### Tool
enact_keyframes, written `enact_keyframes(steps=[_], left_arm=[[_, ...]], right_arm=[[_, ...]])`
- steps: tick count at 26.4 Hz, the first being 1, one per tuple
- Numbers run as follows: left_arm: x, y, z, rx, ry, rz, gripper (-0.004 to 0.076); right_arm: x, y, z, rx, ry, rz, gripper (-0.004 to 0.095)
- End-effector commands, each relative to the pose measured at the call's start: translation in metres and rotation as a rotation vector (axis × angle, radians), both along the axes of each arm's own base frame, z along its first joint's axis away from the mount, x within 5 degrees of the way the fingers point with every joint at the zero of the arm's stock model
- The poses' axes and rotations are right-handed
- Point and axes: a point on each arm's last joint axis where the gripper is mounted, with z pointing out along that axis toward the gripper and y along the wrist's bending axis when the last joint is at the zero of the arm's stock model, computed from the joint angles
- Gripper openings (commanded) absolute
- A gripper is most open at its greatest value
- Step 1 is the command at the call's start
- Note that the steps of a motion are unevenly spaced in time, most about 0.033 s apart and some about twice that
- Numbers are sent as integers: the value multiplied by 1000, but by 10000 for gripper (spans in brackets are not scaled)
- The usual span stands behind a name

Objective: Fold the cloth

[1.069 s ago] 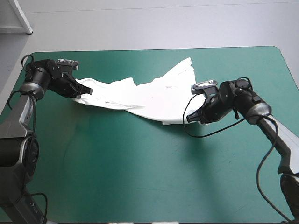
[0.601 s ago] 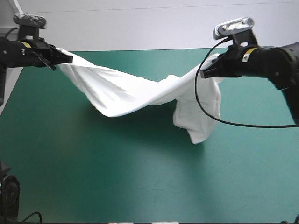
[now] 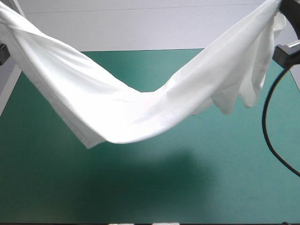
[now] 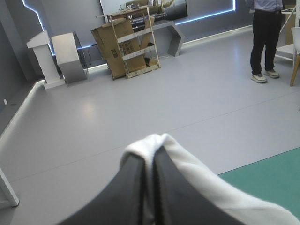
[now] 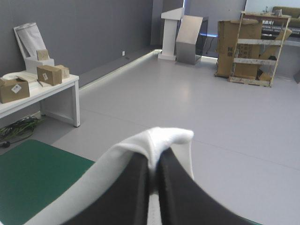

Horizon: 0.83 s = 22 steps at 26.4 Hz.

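Hanging between your raised arms, the T-shirt [image 3: 131, 112] sags as a broad white sling over the teal-green desk [image 3: 140, 187], and its lowest fold seems to be clear of the cover. Your left tool [image 4: 149, 161] and right tool [image 5: 153, 164] are each clamped on a pinch of its fabric. The lift looks done, but no fold is made yet — you have yet to lay it out flat and double it over.

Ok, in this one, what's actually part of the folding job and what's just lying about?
In the job:
T-shirt, lifted and sagging between the arms
left claw, shut on one end
right claw, shut on the other end

Not in the job:
the table with its teal-green cover, below, and the room around it, boxes and standing person included
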Motion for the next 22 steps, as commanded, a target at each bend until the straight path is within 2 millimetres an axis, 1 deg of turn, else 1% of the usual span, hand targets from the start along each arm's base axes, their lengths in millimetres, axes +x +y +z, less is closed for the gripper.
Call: enact_keyframes(steps=[1,4,5,6,7,9,10,11,14,15,16,17,18,20,21,22], left_arm=[[-23,0,9,-22,-81,7,19],[-23,0,4,-12,-27,10,19],[-14,0,-2,-9,27,10,19],[-8,1,-5,-18,50,15,19],[-3,2,-8,-18,69,23,19],[14,4,-19,-21,141,39,19],[31,4,-32,-19,216,45,19],[42,5,-42,-19,262,49,19],[76,6,-72,-1,395,44,19],[86,6,-81,5,421,39,19],[100,6,-95,0,464,41,19],[111,7,-104,-3,477,45,19],[124,7,-116,-5,494,50,19],[147,9,-140,-17,530,61,19],[159,9,-153,-25,539,70,19],[171,10,-166,-33,548,79,19]], right_arm=[[-21,-7,13,40,-126,-2,-14],[-19,-6,10,26,-94,1,-14],[-10,-3,6,9,-50,2,-14],[-7,-2,5,11,-40,4,-14],[1,1,2,5,-17,9,-14],[12,6,-4,-3,22,22,-14],[32,13,-14,-21,83,24,-14],[40,15,-19,-31,109,22,-14],[77,28,-41,-68,226,22,-14],[91,33,-51,-82,269,21,-14],[106,38,-62,-95,312,21,-14],[120,42,-72,-103,345,21,-14],[137,48,-84,-115,386,20,-14],[164,57,-103,-127,424,17,-14],[183,63,-117,-135,443,15,-14],[196,67,-126,-145,452,15,-14]])
